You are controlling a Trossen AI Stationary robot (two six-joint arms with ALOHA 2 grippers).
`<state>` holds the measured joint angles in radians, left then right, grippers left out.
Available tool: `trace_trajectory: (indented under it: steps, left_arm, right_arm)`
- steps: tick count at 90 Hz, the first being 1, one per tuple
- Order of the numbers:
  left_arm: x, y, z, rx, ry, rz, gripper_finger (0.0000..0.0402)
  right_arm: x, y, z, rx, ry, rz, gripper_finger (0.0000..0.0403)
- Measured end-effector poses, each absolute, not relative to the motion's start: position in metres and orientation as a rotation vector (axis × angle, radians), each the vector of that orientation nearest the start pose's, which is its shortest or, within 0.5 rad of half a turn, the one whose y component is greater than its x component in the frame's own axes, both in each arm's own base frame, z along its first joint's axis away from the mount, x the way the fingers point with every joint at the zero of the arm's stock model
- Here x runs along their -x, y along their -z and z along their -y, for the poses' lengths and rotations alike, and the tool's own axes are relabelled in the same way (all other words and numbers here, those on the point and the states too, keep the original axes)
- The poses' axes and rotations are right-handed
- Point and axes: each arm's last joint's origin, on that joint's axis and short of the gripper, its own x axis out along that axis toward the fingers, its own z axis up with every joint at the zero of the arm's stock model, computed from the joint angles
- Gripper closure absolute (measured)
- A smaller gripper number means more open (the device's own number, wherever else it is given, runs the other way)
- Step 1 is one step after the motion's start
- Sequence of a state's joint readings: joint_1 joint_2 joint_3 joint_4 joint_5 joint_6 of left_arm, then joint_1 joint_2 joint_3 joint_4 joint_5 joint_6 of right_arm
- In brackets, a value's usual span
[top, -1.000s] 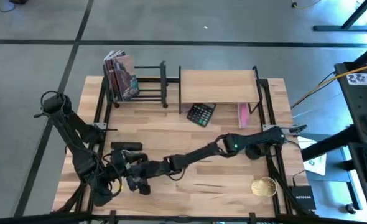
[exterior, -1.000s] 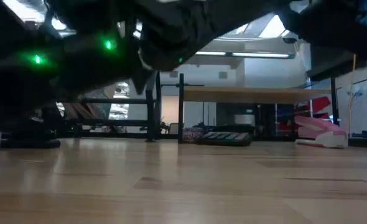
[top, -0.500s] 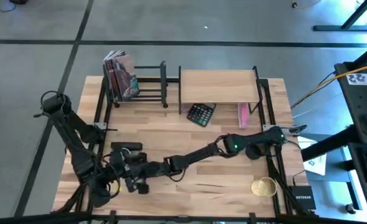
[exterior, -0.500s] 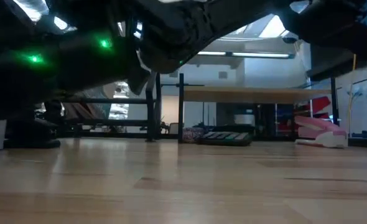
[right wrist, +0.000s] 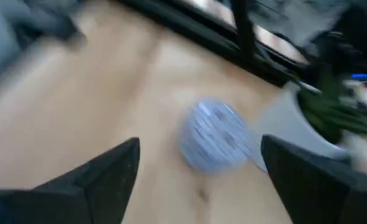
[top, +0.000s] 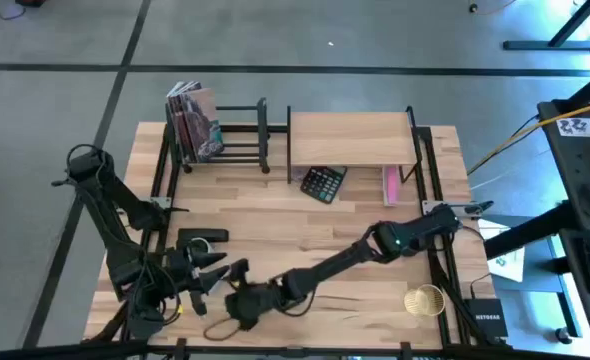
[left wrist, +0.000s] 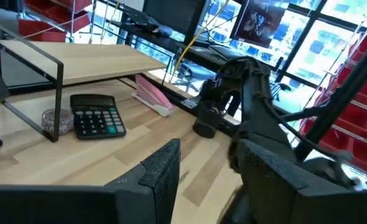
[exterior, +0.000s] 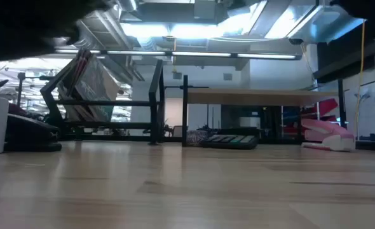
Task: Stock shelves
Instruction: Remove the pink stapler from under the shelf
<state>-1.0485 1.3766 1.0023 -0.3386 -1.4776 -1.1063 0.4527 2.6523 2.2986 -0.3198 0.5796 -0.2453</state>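
The left claw sits low at the near-left corner, its 2 fingers spread. The right arm stretches across, its right claw just beside, fingers apart, empty.

the high view is evenly lit and sharp, with only soft, short shadows under the light-wood board shelf. in the low view bright ceiling light panels above that shelf glare to near white, and the tabletop in front of it goes soft and out of focus. in the left wrist view the windows behind the shelf are washed out blue-white. the right wrist view is heavily motion-blurred; a round bluish object is smeared beyond telling.
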Motion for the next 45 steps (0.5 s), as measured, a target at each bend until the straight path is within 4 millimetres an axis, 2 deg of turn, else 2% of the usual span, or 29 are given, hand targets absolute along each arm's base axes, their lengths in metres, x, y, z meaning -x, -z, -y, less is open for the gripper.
trace_trajectory:
  steps: [10, 25, 45]
  left_arm:
    - [-0.16, -0.283, 0.223, 0.388, -0.453, 0.027, 0.0259]
    - [-0.16, -0.283, 0.223, 0.381, -0.452, 0.025, 0.0259]
    - [-0.16, -0.283, 0.223, 0.364, -0.453, 0.022, 0.0259]
  right_arm:
    - [-0.51, -0.134, -0.234, 0.721, 0.2, -0.748, 0.0116]
    - [-0.487, -0.122, -0.225, 0.807, 0.325, -0.943, 0.014]
    - [-0.447, -0.121, -0.214, 0.943, 0.6, -1.073, 0.0154]
